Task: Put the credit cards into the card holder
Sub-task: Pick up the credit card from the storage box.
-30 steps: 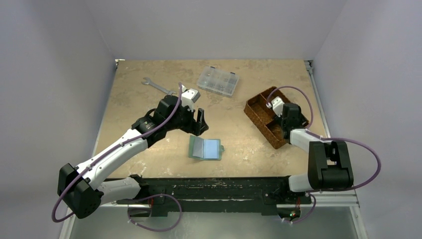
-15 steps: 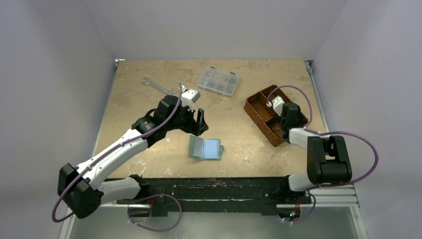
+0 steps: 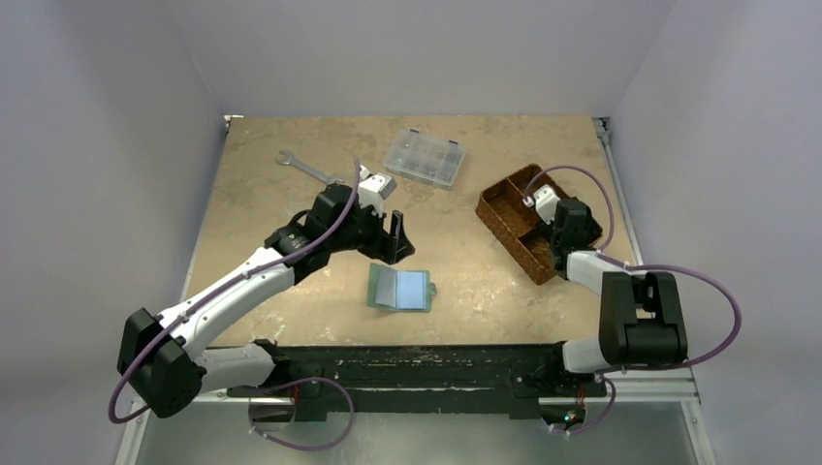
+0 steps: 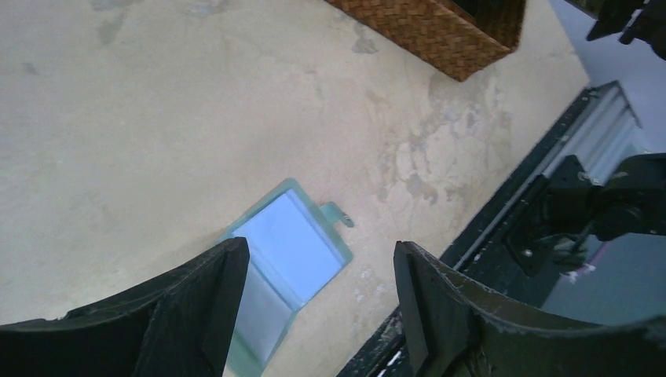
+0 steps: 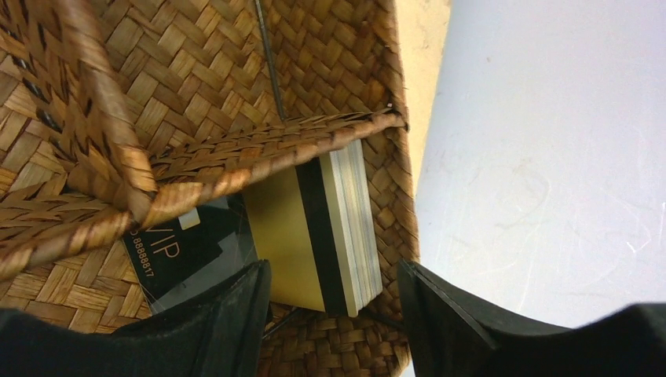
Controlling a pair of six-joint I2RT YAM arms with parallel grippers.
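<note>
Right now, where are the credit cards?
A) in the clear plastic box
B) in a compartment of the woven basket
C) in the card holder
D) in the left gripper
B: the right wrist view shows the credit cards stacked in the woven basket, with the right gripper open over them.

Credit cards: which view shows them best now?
Right wrist: the credit cards sit stacked in a basket compartment, close up beyond the open fingers. From the top they cannot be made out; the left wrist shows only the basket's outer corner.

silver wrench (image 3: 308, 170), clear compartment box (image 3: 424, 158), brown woven basket (image 3: 496, 229), beige table (image 3: 465, 263)
</note>
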